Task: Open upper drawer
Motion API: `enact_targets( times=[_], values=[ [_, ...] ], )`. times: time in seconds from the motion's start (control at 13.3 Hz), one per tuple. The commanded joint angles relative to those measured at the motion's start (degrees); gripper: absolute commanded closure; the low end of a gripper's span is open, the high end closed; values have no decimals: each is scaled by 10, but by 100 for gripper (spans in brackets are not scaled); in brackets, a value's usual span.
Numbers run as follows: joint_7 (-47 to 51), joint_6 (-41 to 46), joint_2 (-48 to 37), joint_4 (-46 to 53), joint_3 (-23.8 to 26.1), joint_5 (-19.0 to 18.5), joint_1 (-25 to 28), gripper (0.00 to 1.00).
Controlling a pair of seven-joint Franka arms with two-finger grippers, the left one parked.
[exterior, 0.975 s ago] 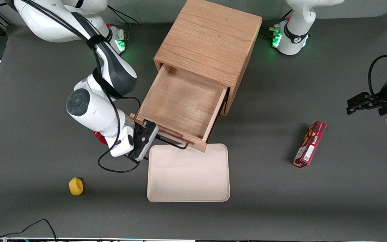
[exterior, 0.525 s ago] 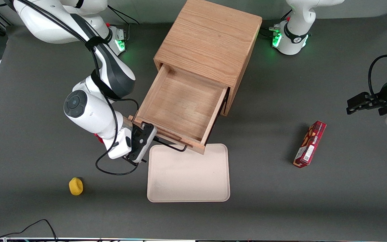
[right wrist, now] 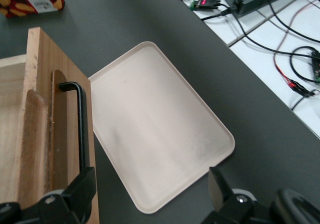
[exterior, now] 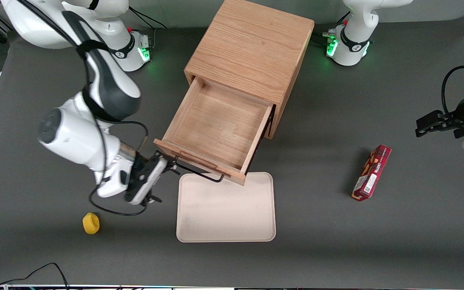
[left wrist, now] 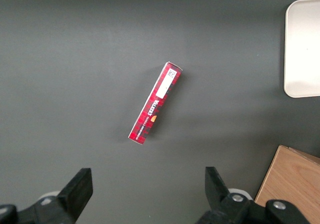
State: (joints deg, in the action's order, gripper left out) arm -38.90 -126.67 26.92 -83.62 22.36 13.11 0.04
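The upper drawer (exterior: 220, 125) of the oak cabinet (exterior: 252, 48) stands pulled out, its inside bare. Its black bar handle (exterior: 199, 173) runs along the drawer front, just above the tray's edge. My right gripper (exterior: 160, 181) is open and holds nothing. It hangs just off the handle's end toward the working arm's end of the table, a little nearer the front camera. In the right wrist view the gripper (right wrist: 148, 204) is spread wide, with one finger (right wrist: 75, 194) close to the handle (right wrist: 82, 129) on the drawer front (right wrist: 40, 108). The bottom drawer is hidden under the upper one.
A beige tray (exterior: 226, 209) lies flat on the table in front of the drawer, also in the right wrist view (right wrist: 160, 129). A red box (exterior: 371, 172) lies toward the parked arm's end. A small yellow object (exterior: 91, 223) lies near the front camera.
My gripper has drawn away from the handle toward the working arm's end, slightly nearer the front camera. The drawer stays pulled out.
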Motion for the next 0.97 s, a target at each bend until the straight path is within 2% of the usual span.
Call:
enact_targets(
  times=[0.0,0.15,0.22,0.45,0.53,0.6,0.9],
  values=[
    [32,82,-58,3,3,72,-36,0],
    [198,196,-124,-6,-13,69,-69,0],
    [262,248,-143,-7,-42,50,-71,0],
    [395,358,-225,-45,-68,-50,-107,0],
    [435,369,-250,-65,-68,-99,-113,0],
    [470,374,-269,-80,-71,-129,-116,0],
    [480,390,-278,-81,-71,-135,-136,0]
  ],
)
